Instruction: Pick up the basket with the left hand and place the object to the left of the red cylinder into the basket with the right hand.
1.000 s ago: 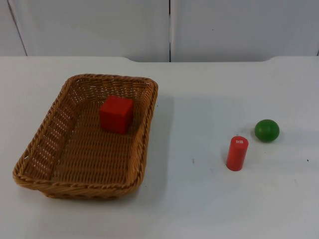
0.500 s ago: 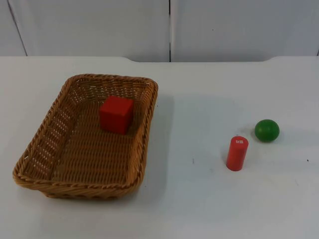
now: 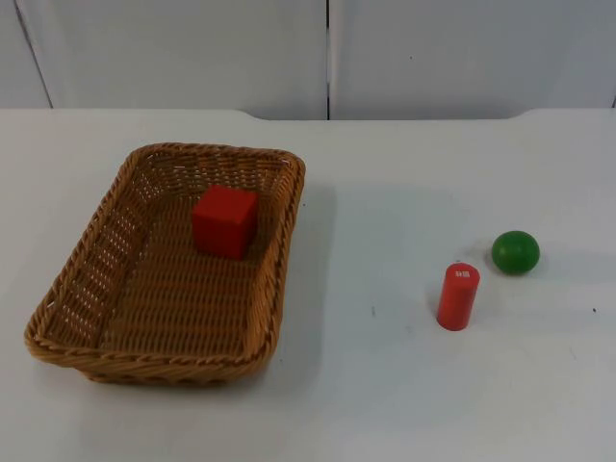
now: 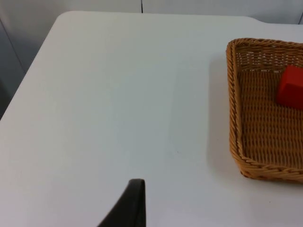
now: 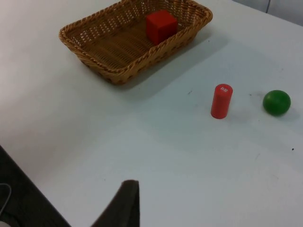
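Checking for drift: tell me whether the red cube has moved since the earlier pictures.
No. The red cube sits at the same spot inside the basket, near its far right wall, as before.

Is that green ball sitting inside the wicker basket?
No, the green ball lies on the white table beside the red cylinder, far from the wicker basket, which holds a red cube.

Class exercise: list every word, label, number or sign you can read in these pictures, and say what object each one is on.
Red cylinder: a small white mark on its top end, too small to read.
Basket, red cube, green ball, table: no text or signs to be seen.
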Robot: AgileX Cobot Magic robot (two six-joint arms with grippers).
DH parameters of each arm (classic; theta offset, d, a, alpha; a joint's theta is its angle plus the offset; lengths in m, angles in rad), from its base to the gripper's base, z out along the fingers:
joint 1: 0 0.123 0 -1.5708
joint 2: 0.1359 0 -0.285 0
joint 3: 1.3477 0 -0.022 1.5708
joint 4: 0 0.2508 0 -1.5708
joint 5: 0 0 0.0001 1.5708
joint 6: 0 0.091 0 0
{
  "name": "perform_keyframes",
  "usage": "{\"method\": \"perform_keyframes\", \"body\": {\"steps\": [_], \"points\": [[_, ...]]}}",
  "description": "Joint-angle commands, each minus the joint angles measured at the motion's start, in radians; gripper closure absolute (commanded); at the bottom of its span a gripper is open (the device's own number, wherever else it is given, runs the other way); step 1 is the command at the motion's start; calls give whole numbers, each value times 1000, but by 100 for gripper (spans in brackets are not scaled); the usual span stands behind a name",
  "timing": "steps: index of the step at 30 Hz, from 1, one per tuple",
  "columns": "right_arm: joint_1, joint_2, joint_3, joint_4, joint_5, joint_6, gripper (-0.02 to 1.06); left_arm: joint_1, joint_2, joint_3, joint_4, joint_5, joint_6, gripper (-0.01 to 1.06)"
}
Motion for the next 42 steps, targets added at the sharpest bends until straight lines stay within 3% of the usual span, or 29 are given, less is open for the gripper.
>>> {"method": "perform_keyframes", "body": {"steps": [1,12,19,28,33,42], "points": [[4,-4,1,-8,-7,-3,-1,2,-5,6,-11,4,-13,0],[4,-4,1,-6,-9,-3,-1,2,-5,6,-11,4,-13,0],[4,-4,-1,-2,-9,-3,-1,-63,-5,6,-11,4,-13,0],[4,-4,-1,-2,-9,-1,-1,-69,-5,6,-11,4,-9,0],[-39,-4,-1,-2,-9,-1,-1,-69,-5,6,-11,4,-9,0],[-213,-4,-1,-2,-9,-1,-1,-69,-5,6,-11,4,-9,0]]}}
